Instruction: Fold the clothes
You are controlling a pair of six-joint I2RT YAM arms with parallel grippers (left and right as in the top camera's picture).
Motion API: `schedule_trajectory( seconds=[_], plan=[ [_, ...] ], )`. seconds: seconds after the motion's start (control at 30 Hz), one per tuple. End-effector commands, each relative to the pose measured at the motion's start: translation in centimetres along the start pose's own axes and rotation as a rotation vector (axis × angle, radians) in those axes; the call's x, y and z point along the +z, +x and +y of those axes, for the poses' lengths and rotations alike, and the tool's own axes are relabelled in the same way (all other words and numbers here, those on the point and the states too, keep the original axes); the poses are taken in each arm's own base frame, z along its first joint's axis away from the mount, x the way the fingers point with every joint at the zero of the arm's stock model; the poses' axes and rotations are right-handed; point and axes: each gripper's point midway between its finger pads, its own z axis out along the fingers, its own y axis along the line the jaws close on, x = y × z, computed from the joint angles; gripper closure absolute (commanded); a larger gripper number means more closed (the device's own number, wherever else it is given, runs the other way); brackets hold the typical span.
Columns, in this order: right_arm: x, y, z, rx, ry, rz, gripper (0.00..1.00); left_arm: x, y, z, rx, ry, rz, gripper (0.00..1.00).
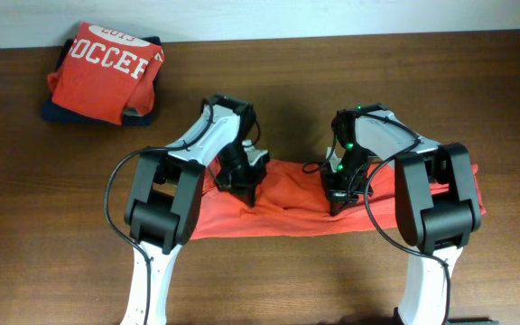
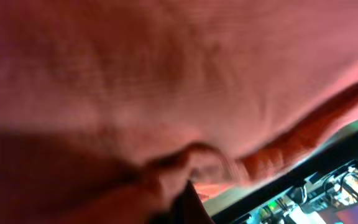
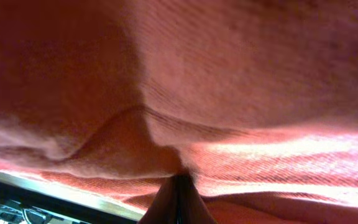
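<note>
Seen from overhead, the desk carries an orange-red shirt spread as a long band across its middle, with both arms bent down onto it from the near side. The left gripper meets the cloth toward its left half and the right gripper toward its right half. They stand fairly close together, which I take to be so that one edge can be carried over evenly. At the far left corner a folded shirt with white SOCCER lettering rests on a dark garment, probably kept out of the working space. The left wrist view is almost all blurred orange cloth, and near the bottom a small bunch of it disappears into the dark jaws, so that gripper is clamped tight on the shirt. The right wrist view shows the same: ribbed fabric puckers to a point just above the closed tips, and this gripper too has pinched a fold. My guess is that a fold is under way, with the garment not yet compact.
</note>
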Motion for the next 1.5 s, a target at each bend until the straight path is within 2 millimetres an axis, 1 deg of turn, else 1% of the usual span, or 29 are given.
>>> schedule_trajectory(
  seconds=[0.0,0.17,0.37,0.5,0.67,0.77,0.87,1.07,1.23,1.27,1.47],
  plan=[
    [0.0,0.5,-1.0,0.008,0.028,0.017,0.96,1.3,0.8,1.5,-0.012,-0.038,0.034,1.0],
    [-0.1,1.0,-2.2,0.02,0.087,0.037,0.96,2.1,1.0,2.1,-0.024,-0.052,0.042,1.0],
    [-0.5,1.6,-3.7,0.074,0.071,0.057,0.96,1.8,0.9,3.0,-0.039,-0.067,0.033,1.0],
    [-0.8,1.5,-5.5,0.115,0.081,0.051,0.96,1.4,0.8,3.7,-0.06,-0.058,0.026,1.0],
    [-1.2,1.6,-7.0,0.168,0.054,0.046,0.96,1.0,0.8,4.5,-0.083,-0.047,0.02,1.0],
    [-1.2,1.9,-8.3,0.196,0.071,0.054,0.96,0.8,0.9,4.9,-0.097,-0.041,0.02,1.0],
    [-1.5,2.6,-10.2,0.231,0.106,0.07,0.96,0.6,0.9,5.1,-0.105,-0.037,0.017,1.0],
    [-2.1,3.8,-12.4,0.317,0.057,0.093,0.96,0.5,0.9,5.3,-0.109,-0.036,0.017,1.0],
    [-2.4,4.2,-14.3,0.386,0.016,0.082,0.95,0.5,1.0,5.3,-0.11,-0.036,0.019,1.0],
    [-2.5,4.3,-15.1,0.413,0.0,0.074,0.95,0.5,1.0,5.3,-0.11,-0.036,0.019,1.0],
    [-2.9,4.9,-18.1,0.514,-0.059,0.041,0.95,0.5,1.0,5.3,-0.11,-0.035,0.019,1.0]
  ],
)
